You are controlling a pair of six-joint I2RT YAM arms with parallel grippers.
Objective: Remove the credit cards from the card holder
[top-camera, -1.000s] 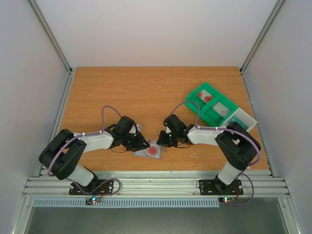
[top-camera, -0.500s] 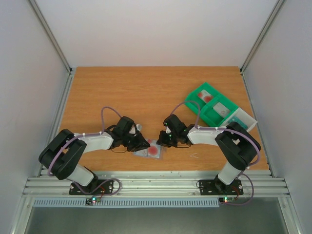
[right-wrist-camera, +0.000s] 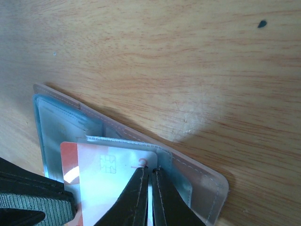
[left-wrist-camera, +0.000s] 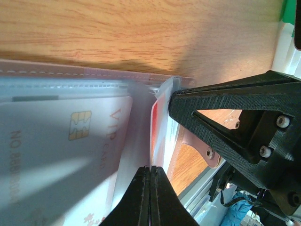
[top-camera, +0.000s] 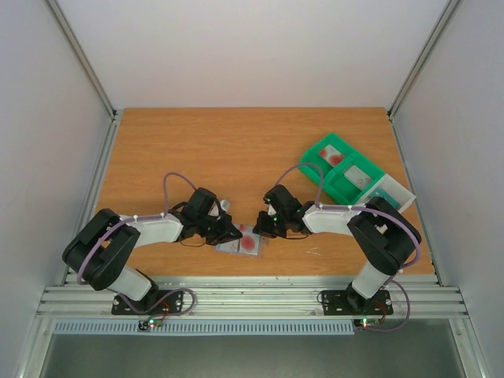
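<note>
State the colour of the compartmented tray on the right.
The tray is green, clearest in the top view.

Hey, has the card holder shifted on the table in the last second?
No. In the top view the card holder lies at the same spot by the near edge of the table as before.

Card holder (top-camera: 233, 246) on table (top-camera: 236, 150), tray (top-camera: 346, 175) behind-right

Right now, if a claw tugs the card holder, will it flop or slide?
Probably floppy: the card holder looks thin, with soft clear sleeves. Likely light, so it may skid on the smooth wooden table unless pinned.
</note>
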